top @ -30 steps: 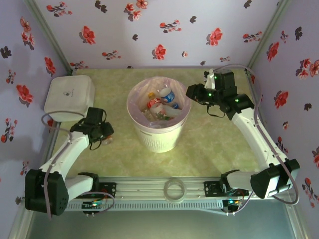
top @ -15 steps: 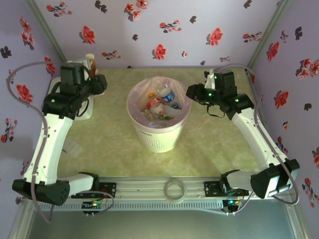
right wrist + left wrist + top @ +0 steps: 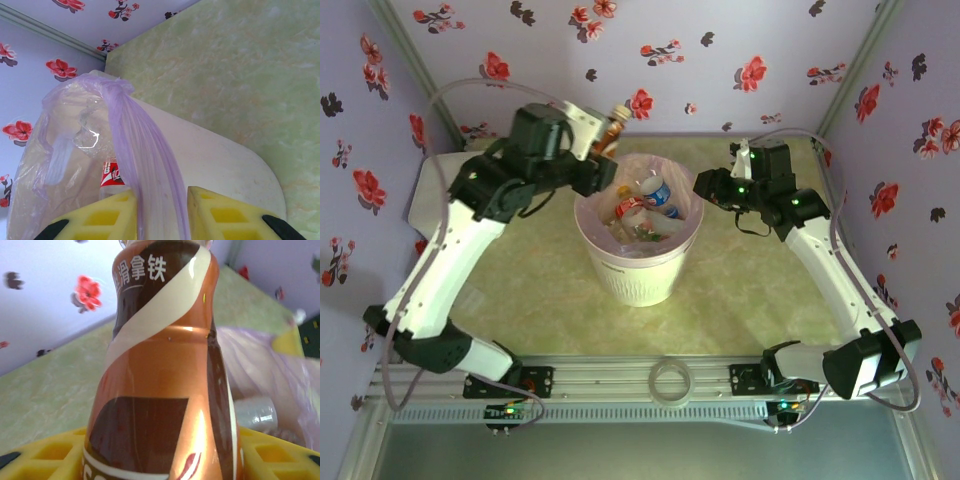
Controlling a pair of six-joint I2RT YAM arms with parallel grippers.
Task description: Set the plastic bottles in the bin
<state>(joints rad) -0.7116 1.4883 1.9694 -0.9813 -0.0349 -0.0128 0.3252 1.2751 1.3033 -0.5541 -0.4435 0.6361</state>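
Orange-brown bottle (image 3: 160, 390) held in left hand (image 3: 602, 146) by bin (image 3: 635, 275) rim; right hand (image 3: 161, 205) pinches liner (image 3: 125, 125).

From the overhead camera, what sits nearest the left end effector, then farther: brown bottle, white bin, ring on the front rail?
1. orange-brown bottle: held in the left end effector itself.
2. bin: just below it, table centre.
3. ring: far off on the near rail.

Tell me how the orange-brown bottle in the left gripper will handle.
The orange-brown bottle has a glossy sleeve that looks slick, so it may slide between the pads of the left gripper. No denting shows near the grip, so it is probably fairly stiff. Round and tall with a narrow waist, it would likely tip or roll on the table.
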